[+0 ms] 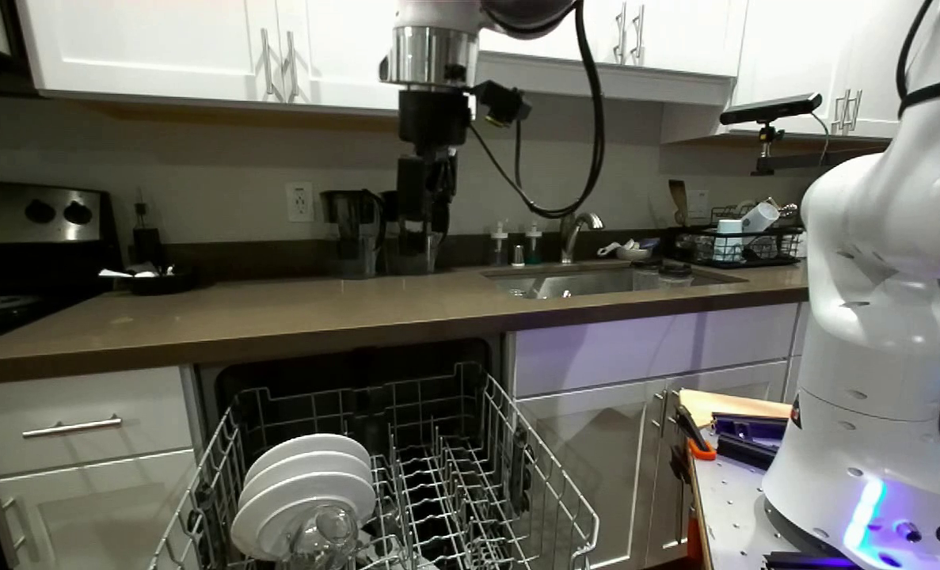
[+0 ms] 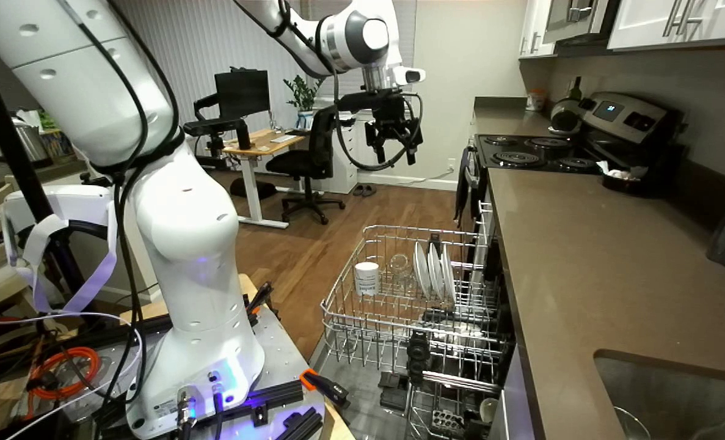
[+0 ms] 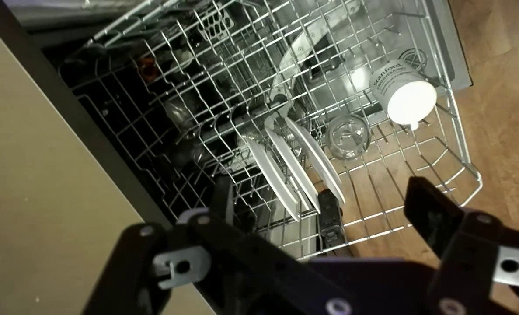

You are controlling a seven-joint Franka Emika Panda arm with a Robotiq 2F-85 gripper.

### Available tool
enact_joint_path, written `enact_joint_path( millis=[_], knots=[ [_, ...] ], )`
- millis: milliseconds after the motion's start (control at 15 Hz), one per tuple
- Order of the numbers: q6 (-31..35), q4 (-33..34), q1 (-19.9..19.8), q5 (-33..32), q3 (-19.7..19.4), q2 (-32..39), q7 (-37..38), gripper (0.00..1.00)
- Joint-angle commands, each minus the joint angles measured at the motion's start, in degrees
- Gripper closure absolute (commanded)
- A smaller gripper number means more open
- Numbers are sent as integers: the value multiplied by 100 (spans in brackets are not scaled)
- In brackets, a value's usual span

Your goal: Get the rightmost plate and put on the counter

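Three white plates (image 1: 303, 491) stand on edge in a row in the dishwasher's wire rack. They also show edge-on in an exterior view (image 2: 435, 272) and in the wrist view. The rightmost plate in the wrist view (image 3: 319, 162) is the one beside a clear glass; in an exterior view, the rightmost plate (image 2: 448, 275) is nearest the counter. My gripper (image 1: 426, 229) hangs high above the rack, pointing down, apart from the plates. In the wrist view my gripper (image 3: 322, 192) has its fingers wide apart with nothing held. The brown-grey counter (image 2: 594, 244) runs beside the rack.
The wire rack (image 1: 545, 447) is pulled out below the counter edge. A white cup (image 3: 410, 98) and a clear glass (image 3: 348, 136) stand in it. On the counter are dark pitchers (image 1: 351, 229), a black dish (image 1: 161, 279) and a steel sink (image 1: 580, 281). Cabinets (image 1: 161, 47) hang above.
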Motion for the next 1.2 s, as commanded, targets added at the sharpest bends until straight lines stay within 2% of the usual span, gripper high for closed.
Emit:
enact_joint_path(
  millis=[0,533,800,1133],
  knots=[
    [64,1107,117,-336,-64,1245,-629,0],
    [-550,3381,381,-721,-188,3413,-1321,0],
    [-635,4151,576,-1242,-404,4207,-1277,0],
    [-743,4915,708,-1366,-595,5122,-1358,0]
  ],
)
